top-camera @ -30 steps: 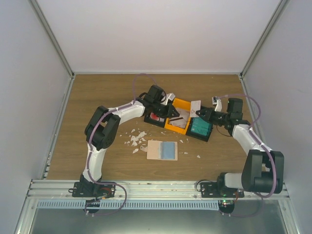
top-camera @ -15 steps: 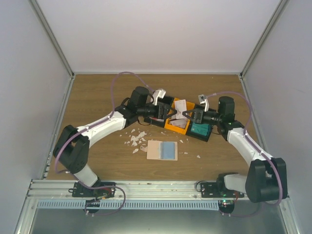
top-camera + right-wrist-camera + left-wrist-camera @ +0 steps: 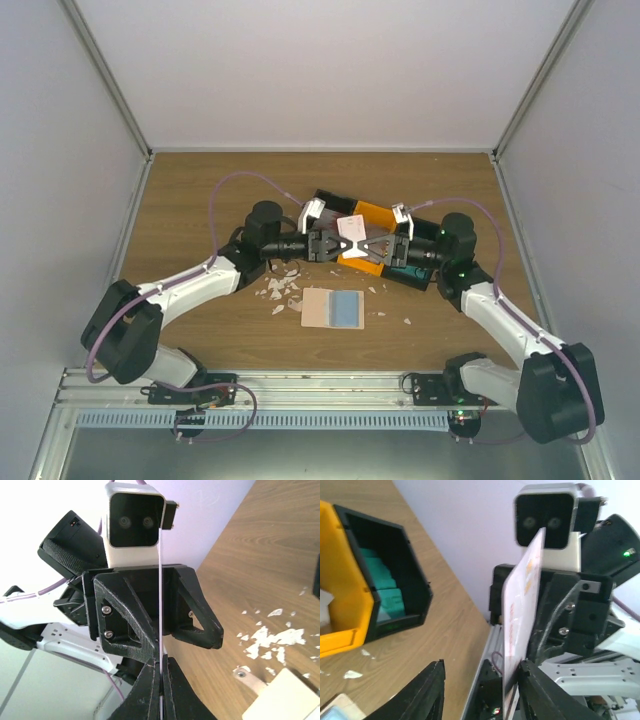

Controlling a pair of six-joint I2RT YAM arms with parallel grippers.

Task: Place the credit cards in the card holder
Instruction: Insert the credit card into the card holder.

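On the left we see white scraps (image 3: pixel 280 288) strewn on the wooden table (image 3: pixel 200 200). Our left gripper (image 3: pixel 322 244) points level toward the middle, its jaws spread wide and holding nothing. In its wrist view a white credit card (image 3: pixel 522 625) with orange print stands on edge just beside one finger (image 3: pixel 542 700); we cannot tell whether they touch. Nearer us, the card holder (image 3: pixel 318 308) lies open flat on the table, with a blue card (image 3: pixel 347 309) on its right half. Our right gripper (image 3: pixel 384 248) faces the left one, jaws pinched on one edge of the credit card, holding it in the air by the orange bin (image 3: pixel 378 215). A black bin (image 3: pixel 395 580) of teal pieces stands against the orange one.
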